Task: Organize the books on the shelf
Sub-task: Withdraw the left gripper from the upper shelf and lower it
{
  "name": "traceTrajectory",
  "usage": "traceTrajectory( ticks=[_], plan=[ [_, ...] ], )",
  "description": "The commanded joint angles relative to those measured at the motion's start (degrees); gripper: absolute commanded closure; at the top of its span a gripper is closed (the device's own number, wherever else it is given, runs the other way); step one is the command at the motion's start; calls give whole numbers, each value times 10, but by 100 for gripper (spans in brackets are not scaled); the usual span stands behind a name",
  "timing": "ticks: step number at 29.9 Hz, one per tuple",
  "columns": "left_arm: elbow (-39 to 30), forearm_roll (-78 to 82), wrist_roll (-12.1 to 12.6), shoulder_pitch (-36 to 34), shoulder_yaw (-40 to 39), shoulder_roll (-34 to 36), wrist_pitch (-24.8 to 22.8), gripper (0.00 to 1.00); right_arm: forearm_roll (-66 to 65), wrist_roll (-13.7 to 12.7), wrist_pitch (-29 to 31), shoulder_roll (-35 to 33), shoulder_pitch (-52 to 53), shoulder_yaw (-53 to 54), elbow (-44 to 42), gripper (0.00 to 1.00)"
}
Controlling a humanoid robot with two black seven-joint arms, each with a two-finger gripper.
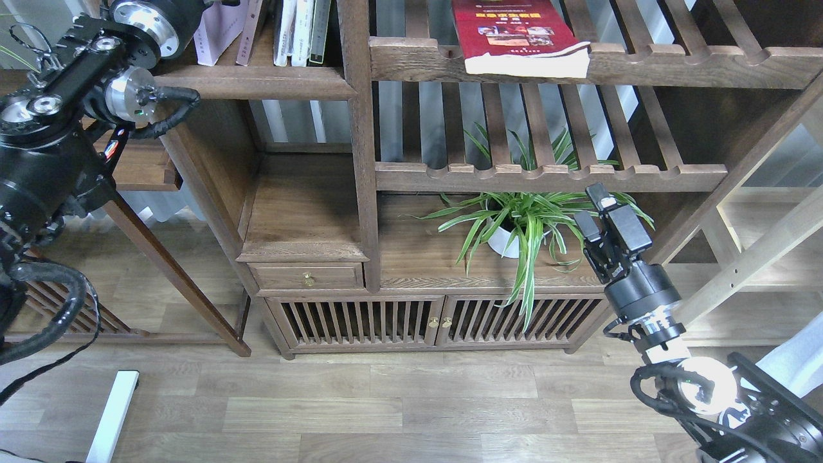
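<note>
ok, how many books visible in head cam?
About 6: red book flat on the upper slatted rack, pale lavender book and roughly four upright spines on the top-left shelf. Tops cropped; more may be hidden.

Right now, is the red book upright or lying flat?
Lying flat: the red book rests cover-up on the slatted rack, page edges overhanging its front rail.

A red book [514, 32] with a yellow title band, small photos and white page edges lay on a dark-brown slatted rack [643, 64]. A pale lavender book [218, 32] stood on the dark-brown shelf [257, 80]. The plant [527, 222] had green, white-striped leaves in a white pot [501, 243]. The right gripper [601, 212] was black.
</note>
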Motion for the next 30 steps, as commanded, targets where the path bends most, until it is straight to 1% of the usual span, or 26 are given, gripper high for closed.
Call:
traceTrajectory(
  ticks=[1, 11, 24, 30],
  plan=[
    [-2, -1, 0, -6, -2, 1, 1, 67, 0, 0, 0, 0, 0, -1, 0, 10],
    [-5, -8, 1, -35, -4, 2, 1, 65, -1, -1, 0, -1, -2, -6, 0, 10],
    [-5, -30, -1, -64, -9, 1, 2, 65, -2, -1, 0, -1, -4, -8, 0, 9],
    [-5, -42, -6, -78, -10, 1, 3, 65, -2, -2, 0, -3, -12, -8, 0, 9]
  ],
)
